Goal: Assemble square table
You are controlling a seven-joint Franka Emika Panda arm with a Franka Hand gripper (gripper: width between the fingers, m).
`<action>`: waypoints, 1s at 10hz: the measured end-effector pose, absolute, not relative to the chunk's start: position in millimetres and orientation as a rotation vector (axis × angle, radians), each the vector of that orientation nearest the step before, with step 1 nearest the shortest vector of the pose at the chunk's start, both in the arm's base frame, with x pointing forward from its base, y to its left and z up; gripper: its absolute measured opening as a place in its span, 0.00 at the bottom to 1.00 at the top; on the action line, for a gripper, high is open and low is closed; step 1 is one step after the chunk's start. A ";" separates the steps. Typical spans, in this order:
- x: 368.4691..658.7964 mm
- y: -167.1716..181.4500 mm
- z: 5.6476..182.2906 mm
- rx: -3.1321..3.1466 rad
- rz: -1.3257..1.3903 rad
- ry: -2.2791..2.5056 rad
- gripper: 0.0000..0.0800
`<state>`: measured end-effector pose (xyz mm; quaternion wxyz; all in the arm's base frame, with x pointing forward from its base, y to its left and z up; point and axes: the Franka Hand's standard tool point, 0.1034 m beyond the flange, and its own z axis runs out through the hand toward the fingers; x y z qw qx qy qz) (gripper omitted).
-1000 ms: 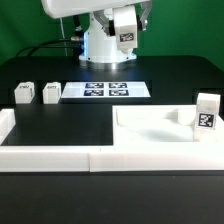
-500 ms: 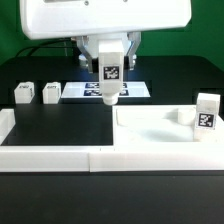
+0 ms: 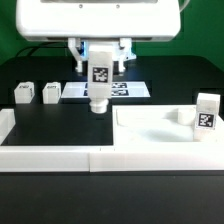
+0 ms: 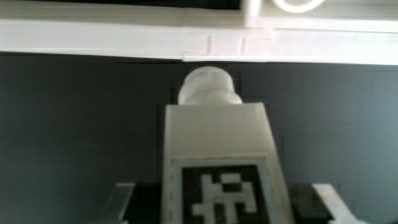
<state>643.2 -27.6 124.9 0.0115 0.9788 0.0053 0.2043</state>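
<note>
My gripper (image 3: 100, 63) hangs over the black table, shut on a white block leg (image 3: 98, 97) that points down, its tag facing the camera. In the wrist view the leg (image 4: 217, 135) fills the middle, its rounded tip toward the table, with one of the fingers (image 4: 125, 203) pressed to each side of it and the gripper (image 4: 219, 208) closed around it. The white square table top (image 3: 150, 129) lies at the exterior view's right. A tagged leg (image 3: 207, 112) stands at its right end, beside a smaller white piece (image 3: 183, 116). Two more legs (image 3: 23, 93) (image 3: 49, 93) lie at the left.
The marker board (image 3: 128, 90) lies flat behind the held leg. A long low white border wall (image 3: 60, 156) runs along the front, and it shows beyond the leg's tip in the wrist view (image 4: 107, 40). The robot's base stands at the back.
The arm has swung forward over the table with the leg in its grip. In the last half second the leg shifted toward the exterior view's left and a little lower.
</note>
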 end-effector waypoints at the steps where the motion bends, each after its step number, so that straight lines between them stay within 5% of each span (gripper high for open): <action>1: 637.5 -16.3 114.2 3.061 0.630 0.024 0.36; 10: 616.3 -6.3 87.2 3.077 0.679 -0.010 0.36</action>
